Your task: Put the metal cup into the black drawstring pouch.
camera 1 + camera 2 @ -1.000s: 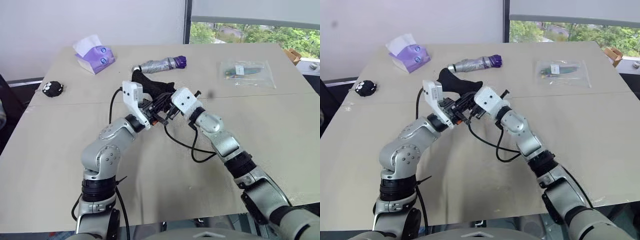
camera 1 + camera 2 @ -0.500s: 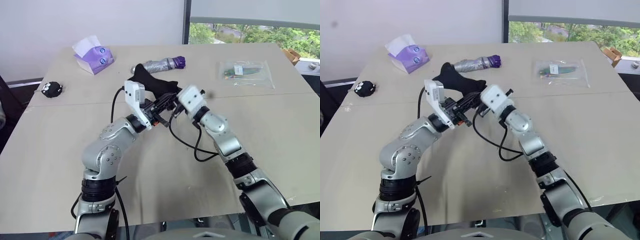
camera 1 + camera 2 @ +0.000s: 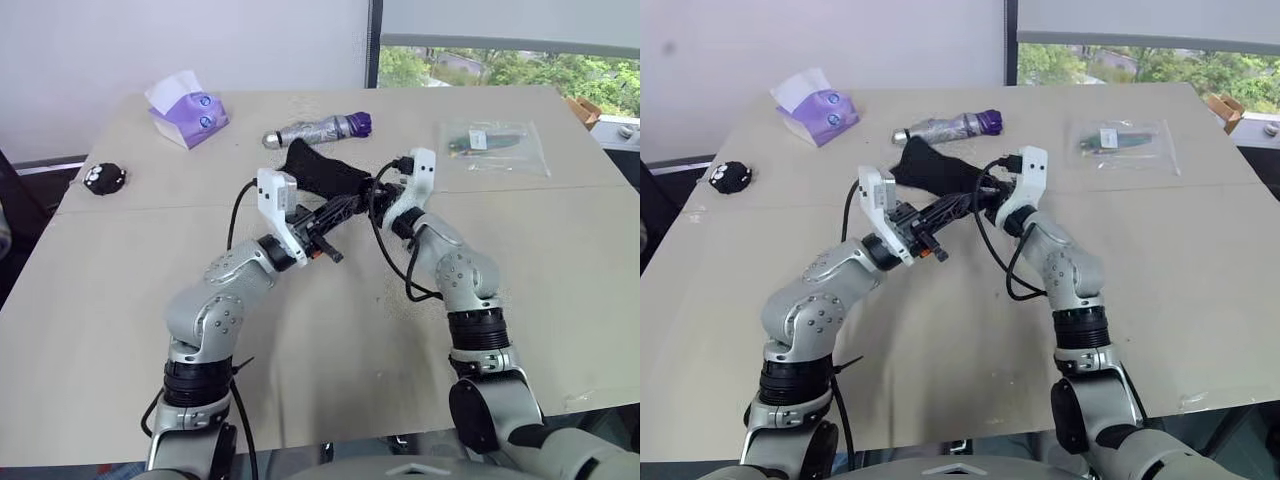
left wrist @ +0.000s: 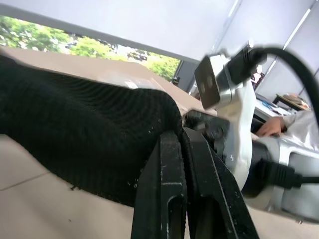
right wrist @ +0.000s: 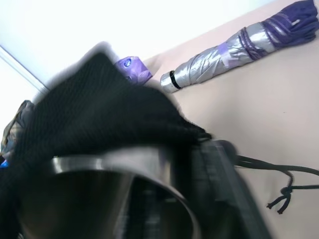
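1. A wide beige table [image 3: 520, 300], with a seam running across it.
2. A purple tissue box [image 3: 188, 113] sits toward the far left corner, a white tissue sticking up.
3. A folded silver umbrella [image 3: 318, 129] with a purple end lies at the far middle.
4. A clear plastic bag [image 3: 492, 141] lies far right.
5. A small round black toy [image 3: 104, 177] with white spots rests near the left edge.

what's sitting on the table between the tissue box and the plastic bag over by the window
The folded silver umbrella with its purple end lies between the tissue box and the clear plastic bag, along the table's far side, seen in the left eye view.
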{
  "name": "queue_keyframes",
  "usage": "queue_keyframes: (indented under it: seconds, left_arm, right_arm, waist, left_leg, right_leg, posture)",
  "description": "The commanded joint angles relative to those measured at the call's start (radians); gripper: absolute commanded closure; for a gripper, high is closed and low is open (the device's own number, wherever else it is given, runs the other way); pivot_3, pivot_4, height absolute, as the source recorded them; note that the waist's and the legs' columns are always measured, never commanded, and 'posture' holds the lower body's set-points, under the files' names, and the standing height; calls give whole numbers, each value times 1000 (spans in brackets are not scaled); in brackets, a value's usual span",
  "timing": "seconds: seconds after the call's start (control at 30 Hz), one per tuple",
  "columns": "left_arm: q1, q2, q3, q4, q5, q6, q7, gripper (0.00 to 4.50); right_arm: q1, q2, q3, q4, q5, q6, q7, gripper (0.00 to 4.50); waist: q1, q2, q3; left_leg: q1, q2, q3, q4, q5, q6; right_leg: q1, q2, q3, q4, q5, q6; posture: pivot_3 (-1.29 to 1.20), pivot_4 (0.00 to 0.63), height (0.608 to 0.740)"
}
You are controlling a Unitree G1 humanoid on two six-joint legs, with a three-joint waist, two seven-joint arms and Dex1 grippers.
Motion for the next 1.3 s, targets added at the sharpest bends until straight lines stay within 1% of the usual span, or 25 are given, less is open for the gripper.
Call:
queue_keyframes:
  seconds: [0.03, 0.13, 0.33, 0.53, 0.6, 0.7, 0.77, 0.8, 0.87, 0.9, 0.97, 1.0, 1.1, 1.2, 1.3]
  left_arm:
    - [-15, -2, 16, -9, -7, -19, 6, 4500]
    - [-22, -10, 32, 2, -15, -21, 16, 4500]
    - [-33, -39, 65, 13, -46, -14, 46, 4500]
    - [-33, -55, 79, 18, -76, -5, 69, 4500]
    - [-33, -63, 89, 22, -91, 0, 81, 4500]
    - [-35, -67, 97, 27, -101, 1, 89, 4500]
    - [-37, -71, 106, 32, -113, 1, 96, 4500]
    - [-36, -71, 106, 33, -112, 1, 95, 4500]
    - [-35, -70, 102, 34, -110, 0, 93, 4500]
    - [-36, -68, 100, 35, -109, 0, 91, 4500]
    - [-38, -68, 98, 37, -109, -1, 89, 4500]
    - [-41, -67, 98, 40, -107, -2, 87, 4500]
    - [-46, -65, 97, 48, -103, -6, 81, 4500]
    - [-45, -64, 96, 48, -102, -8, 81, 4500]
    - [-44, -65, 96, 45, -102, -10, 82, 4500]
  right_arm:
    - [-10, -5, 30, -135, 40, 48, 17, 2096]
    - [34, -39, 46, -203, 56, 106, 31, 731]
    - [93, -144, 81, -297, 44, 188, 67, 731]
    - [112, -205, 92, -360, 58, 237, 93, 731]
    - [120, -228, 84, -389, 75, 255, 110, 731]
    - [131, -253, 33, -426, 131, 265, 135, 731]
    - [158, -307, 2, -439, 141, 210, 204, 731]
    - [189, -358, 3, -437, 127, 172, 266, 731]
    - [232, -436, 21, -412, 86, 114, 336, 731]
    - [252, -488, 64, -380, 24, 64, 367, 731]
    - [274, -549, 147, -309, -96, -37, 392, 731]
    - [275, -545, 182, -259, -151, -84, 375, 731]
    - [261, -474, 234, -130, -247, -194, 322, 731]
    - [247, -413, 264, -56, -295, -253, 315, 731]
    - [211, -351, 284, 40, -355, -294, 271, 731]
  waist:
    - [0, 0, 0]
    - [4, 0, 0]
    - [3, 0, 0]
    - [3, 0, 0]
    - [3, 0, 0]
    - [4, 0, 0]
    - [7, 0, 0]
    - [9, 0, 0]
    - [18, -1, 0]
    - [21, -1, 0]
    - [22, -1, 0]
    - [20, -1, 0]
    - [16, -1, 0]
    - [21, -1, 0]
    - [23, -1, 0]
  left_leg:
    - [0, 0, 0, 0, 0, 0]
    - [0, 0, -1, 0, 0, 0]
    - [-1, -1, 0, 0, 0, 0]
    - [0, -1, 0, 0, 0, 0]
    - [0, -2, 0, 0, 0, 0]
    - [-1, -1, -1, 0, 0, 0]
    - [-1, -2, -1, 0, 0, 0]
    - [-1, -2, -1, 0, 0, 0]
    - [-1, -2, -1, 0, 0, 0]
    - [-1, -3, -1, 0, 0, 1]
    - [0, -3, 0, 0, 0, 1]
    - [0, -3, 1, 0, 0, 1]
    - [1, -2, 1, 0, 0, 1]
    - [2, -1, 0, 0, 0, 0]
    - [1, -1, 0, 1, 0, 0]
  right_leg:
    - [0, 0, 0, 0, 0, 0]
    - [0, 0, -1, 0, 0, 0]
    - [0, 0, 0, -1, 0, 0]
    - [0, 1, 0, -1, 0, 0]
    - [0, 2, 0, -1, 0, 0]
    - [0, 2, 0, -1, 0, 0]
    - [0, 2, 0, -1, 0, 0]
    - [0, 2, 0, -2, 0, 0]
    - [2, 2, 0, -3, 0, 0]
    - [2, 2, 0, -4, 0, 0]
    - [2, 2, 1, -5, 0, 0]
    - [2, 2, 2, -5, 0, 0]
    - [2, 5, 3, -4, 0, 0]
    - [2, 6, 3, -2, 0, 0]
    - [2, 6, 3, -2, 0, 0]
  posture:
    - [0, 150, 740]
    - [0, 150, 740]
    - [0, 150, 740]
    - [0, 150, 740]
    - [0, 150, 740]
    - [0, 150, 740]
    - [0, 150, 740]
    - [0, 150, 740]
    - [0, 150, 740]
    - [0, 150, 740]
    - [0, 150, 740]
    - [0, 150, 740]
    - [0, 150, 740]
    - [0, 150, 740]
    - [0, 150, 740]
